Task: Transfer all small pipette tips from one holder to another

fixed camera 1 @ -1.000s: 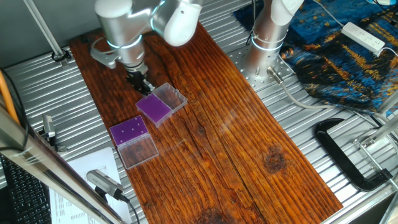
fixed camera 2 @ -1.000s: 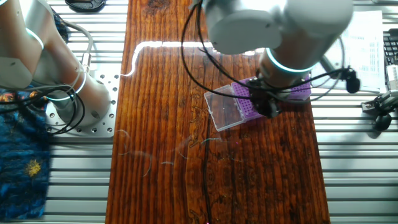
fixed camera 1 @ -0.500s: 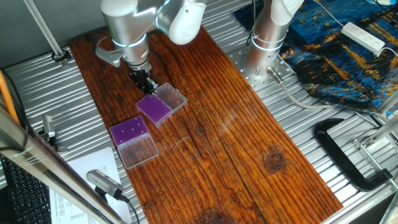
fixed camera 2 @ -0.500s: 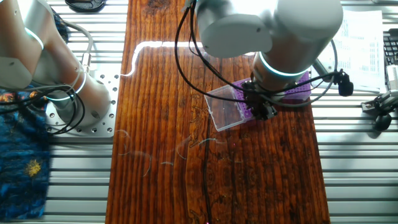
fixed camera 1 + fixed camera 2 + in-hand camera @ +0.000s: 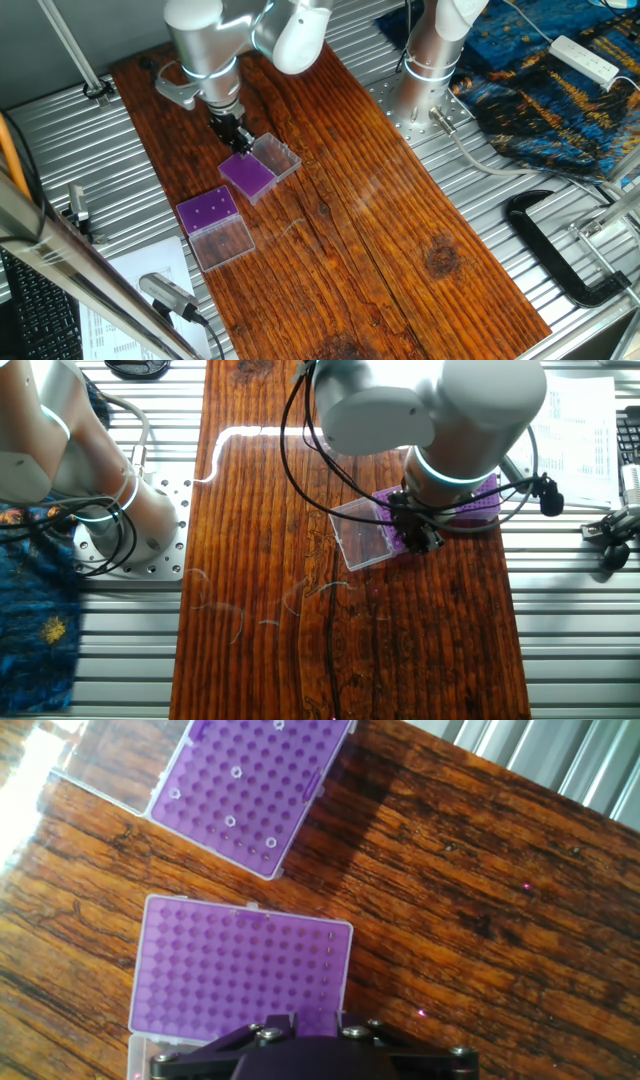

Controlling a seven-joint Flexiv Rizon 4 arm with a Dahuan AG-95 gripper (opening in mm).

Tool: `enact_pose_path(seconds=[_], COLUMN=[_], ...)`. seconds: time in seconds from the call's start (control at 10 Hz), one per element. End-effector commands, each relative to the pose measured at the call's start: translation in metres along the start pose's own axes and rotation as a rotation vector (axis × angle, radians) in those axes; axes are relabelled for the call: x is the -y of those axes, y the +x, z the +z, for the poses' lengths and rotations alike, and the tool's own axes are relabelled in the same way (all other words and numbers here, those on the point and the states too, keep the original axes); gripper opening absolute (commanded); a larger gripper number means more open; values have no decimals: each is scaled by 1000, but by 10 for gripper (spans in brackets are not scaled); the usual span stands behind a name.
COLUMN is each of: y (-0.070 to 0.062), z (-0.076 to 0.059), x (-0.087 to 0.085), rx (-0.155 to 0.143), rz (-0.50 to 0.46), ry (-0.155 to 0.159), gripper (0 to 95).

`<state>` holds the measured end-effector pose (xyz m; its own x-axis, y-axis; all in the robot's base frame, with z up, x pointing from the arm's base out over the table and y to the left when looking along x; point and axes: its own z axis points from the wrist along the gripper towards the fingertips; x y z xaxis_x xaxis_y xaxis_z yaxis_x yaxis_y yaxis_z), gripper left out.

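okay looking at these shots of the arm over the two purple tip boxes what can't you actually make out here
- Hand: fingertips only just above the bottom edge in the hand view, too small and dark in both fixed views; open or shut is unclear.
- Pipette tips: pale rings in the far holder in the hand view; too small to count reliably in the fixed views.
- Near holder: its lower edge is hidden by the hand's body in the hand view; the arm hides much of it in the other fixed view.

The gripper (image 5: 232, 135) hangs over the far edge of a purple tip holder (image 5: 247, 174) with its clear lid (image 5: 275, 156) open beside it, near the wooden tabletop's (image 5: 400, 220) left edge. A second purple holder (image 5: 208, 211), dotted with a few small pipette tips (image 5: 207, 210), lies nearer the front, its lid (image 5: 224, 244) open.
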<state>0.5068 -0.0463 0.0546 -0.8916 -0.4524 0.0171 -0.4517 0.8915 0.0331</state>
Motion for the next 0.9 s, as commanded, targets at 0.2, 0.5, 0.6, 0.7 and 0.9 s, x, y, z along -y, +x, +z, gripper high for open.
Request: enact_pose_path(seconds=[0.2,0.5,0.6,0.7,0.9], y=[3,4,4,5,7], z=[-2,-1,-1,-2,-3], x=[1,1,1,2,3], rx=[-1,-1,-1,-1,0], rz=[-2,-2,-4,-8,-15], ry=[-1,-1,-2,-2,-2], gripper=[0,0,0,190,190])
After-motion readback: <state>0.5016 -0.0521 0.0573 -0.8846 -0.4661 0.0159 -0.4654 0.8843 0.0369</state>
